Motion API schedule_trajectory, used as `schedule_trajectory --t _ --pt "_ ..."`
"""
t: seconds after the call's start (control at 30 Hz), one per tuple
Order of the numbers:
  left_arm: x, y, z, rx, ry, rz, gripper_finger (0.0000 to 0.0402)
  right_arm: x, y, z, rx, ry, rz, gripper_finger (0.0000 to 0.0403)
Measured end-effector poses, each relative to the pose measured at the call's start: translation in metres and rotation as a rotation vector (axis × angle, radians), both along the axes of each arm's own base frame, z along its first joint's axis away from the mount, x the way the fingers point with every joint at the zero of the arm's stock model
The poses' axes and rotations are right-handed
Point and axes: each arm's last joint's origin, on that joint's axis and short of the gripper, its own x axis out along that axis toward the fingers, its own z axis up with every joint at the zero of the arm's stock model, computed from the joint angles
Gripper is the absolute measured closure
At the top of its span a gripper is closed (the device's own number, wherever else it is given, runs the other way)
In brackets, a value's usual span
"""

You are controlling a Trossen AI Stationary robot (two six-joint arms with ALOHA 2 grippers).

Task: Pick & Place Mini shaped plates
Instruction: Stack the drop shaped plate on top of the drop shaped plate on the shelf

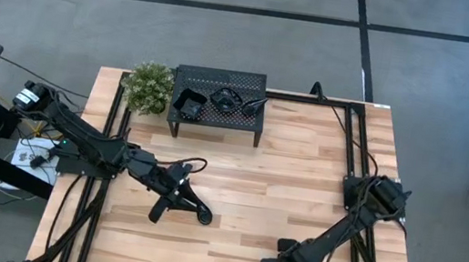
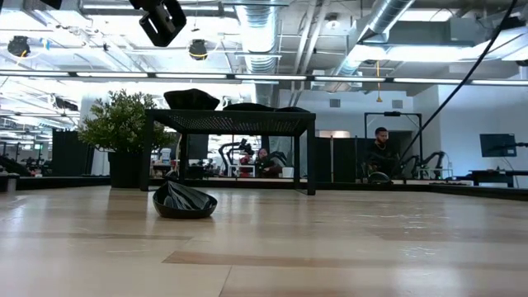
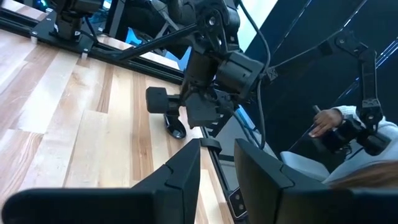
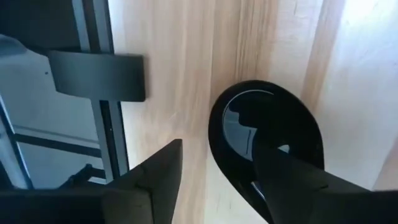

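The right hand is held low over the near right part of the desk, its fingers partly open and released. A glossy black mini plate is seen lying flat on the wood beneath it. One finger reaches over the plate's rim, the other stands clear beside it, and nothing is clamped. A dark frame rail is seen just beyond the free finger.

The left hand is held above the middle of the desk. In its wrist view its fingers stand slightly apart with nothing between them. A second black plate is seen in the low view resting on the desk, in front of the stand.

At the far edge stands the black perforated stand, on which further mini plates are gathered. A small potted plant is set just beside its left end. Beyond the desk, a person's hand is visible in the left wrist view.
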Motion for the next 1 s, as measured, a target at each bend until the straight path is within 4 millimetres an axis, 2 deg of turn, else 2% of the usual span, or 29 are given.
schedule_trajectory --t 0.1,0.2,0.33,0.5,0.63,0.77,0.83,0.93,1.0 --pt "0.000 0.000 0.000 -0.001 -0.002 0.000 0.0302 -0.001 0.000 -0.006 -0.027 0.005 0.043 0.0215" --pt "0.000 0.000 0.000 -0.004 -0.001 0.001 0.0302 -0.002 0.001 -0.009 -0.064 -0.024 0.072 0.0239" --pt "0.000 0.000 0.000 -0.004 -0.001 0.000 0.0302 0.001 0.000 -0.010 -0.143 -0.115 0.032 0.0302" --pt "0.000 0.000 0.000 -0.033 0.011 0.005 0.0302 0.014 -0.003 -0.009 -0.155 -0.238 0.069 0.0385" --pt "0.000 0.000 0.000 -0.038 0.012 0.006 0.0302 0.027 -0.016 -0.005 -0.190 -0.264 0.043 0.0392" --pt "0.000 0.000 0.000 -0.029 0.008 0.004 0.0302 0.047 -0.033 0.009 -0.276 -0.272 0.047 0.0398" --pt "0.000 0.000 0.000 -0.028 0.008 0.004 0.0302 0.059 -0.044 0.017 -0.387 -0.307 0.102 0.0400" --pt "0.000 0.000 0.000 -0.027 0.008 0.004 0.0302 0.081 -0.063 0.044 -0.565 -0.392 0.162 0.0399" --pt "0.000 0.000 0.000 -0.027 0.007 0.004 0.0302 0.091 -0.079 0.063 -0.667 -0.376 0.204 0.0401"
